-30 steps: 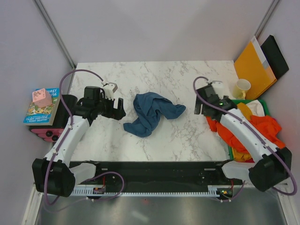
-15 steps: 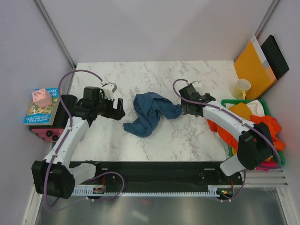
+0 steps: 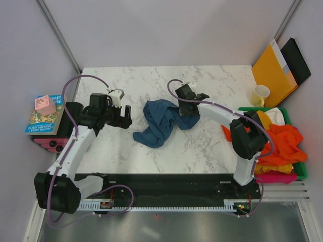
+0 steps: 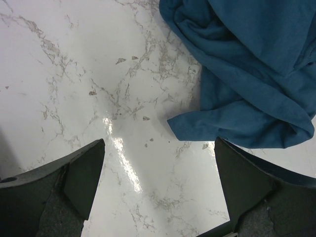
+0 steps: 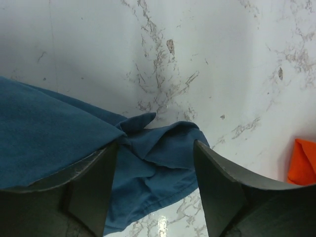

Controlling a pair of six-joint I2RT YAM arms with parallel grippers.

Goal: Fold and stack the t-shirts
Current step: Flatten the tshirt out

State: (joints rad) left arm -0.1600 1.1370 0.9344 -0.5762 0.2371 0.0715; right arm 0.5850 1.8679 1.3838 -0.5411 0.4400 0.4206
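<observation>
I'm watching the dark teal-blue t-shirt point(image 3: 162, 121) lying crumpled at the centre of the marble table point(image 3: 202, 146). The right gripper point(image 5: 154, 148) is sitting over its right edge, jaws standing apart astride a fold, not pinching it. The left gripper point(image 4: 159, 145) is hovering left of the shirt, jaws spread wide, holding nothing. Orange t-shirts point(image 3: 285, 141) are lying heaped at the right edge.

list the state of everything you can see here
blue t-shirt, crumpled, unfolded on the table
other t-shirts, heaped unfolded at the right
left fingers, open over bare table, holding nothing
right fingers, open, astride the blue t-shirt's edge
mug, upright
envelope, propped upright
book, closed, lying flat
</observation>
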